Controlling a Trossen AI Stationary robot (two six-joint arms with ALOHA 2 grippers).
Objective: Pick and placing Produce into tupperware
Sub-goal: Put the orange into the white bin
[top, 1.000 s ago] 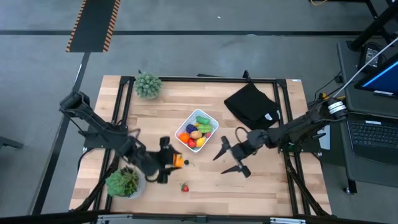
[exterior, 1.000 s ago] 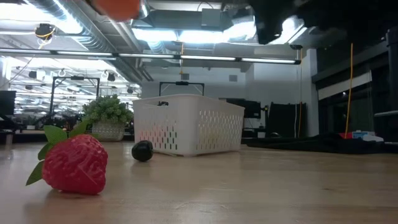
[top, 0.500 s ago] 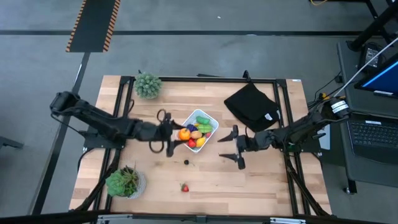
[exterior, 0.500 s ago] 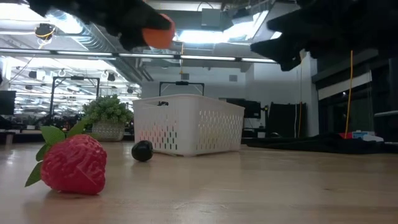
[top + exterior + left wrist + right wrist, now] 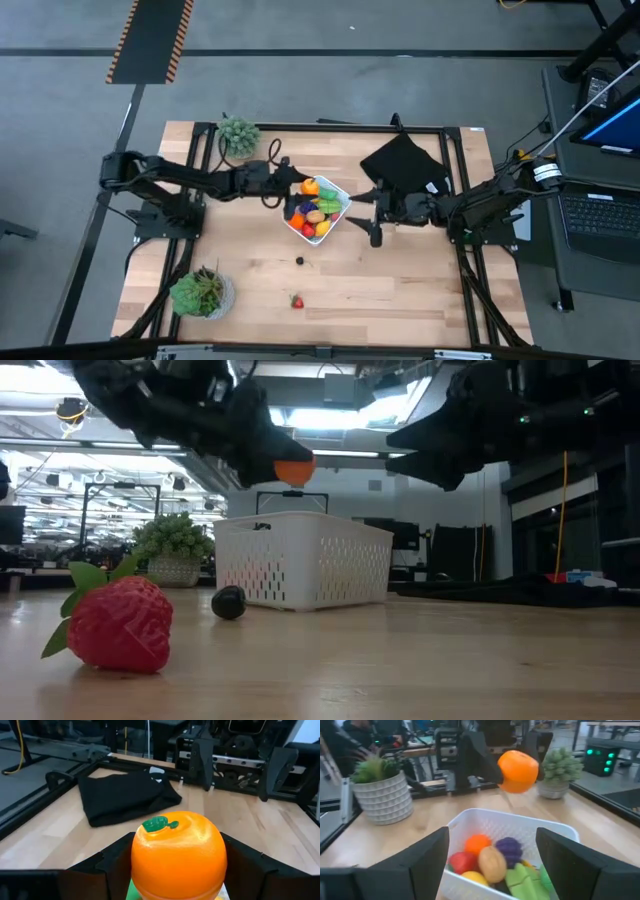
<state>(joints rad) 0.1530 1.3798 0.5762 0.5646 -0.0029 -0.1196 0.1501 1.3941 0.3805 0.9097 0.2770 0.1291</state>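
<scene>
My left gripper (image 5: 303, 187) is shut on a toy orange (image 5: 179, 852) with a green leaf on top, over the far left corner of the white tupperware (image 5: 340, 196). Several pieces of produce lie inside the tupperware (image 5: 470, 822). The orange (image 5: 293, 470) hangs above the container's rim (image 5: 300, 520). My right gripper (image 5: 370, 215) stands open just right of the tupperware, its fingers pointing at it. A red strawberry (image 5: 296, 300) and a small dark fruit (image 5: 299, 261) lie on the table nearer the front edge. My left gripper pinches the orange by its two opposite sides (image 5: 137, 862) between both fingers. The fingers (image 5: 112, 865) come nearly level from the table's left. The orange sits upright, leaf up, lifted clear above the tupperware's far left corner.
A black cloth (image 5: 405, 165) lies at the far right, behind my right gripper. One potted plant (image 5: 238, 135) stands at the far left, another (image 5: 203, 292) at the near left. Bare wood (image 5: 400, 290) stretches along the front of the table.
My left gripper has carried the orange from the near left of the table toward the far edge and to the right, over the tupperware, turning as it went. My right gripper has moved toward the far edge, beside the tupperware, and tipped level, still open.
</scene>
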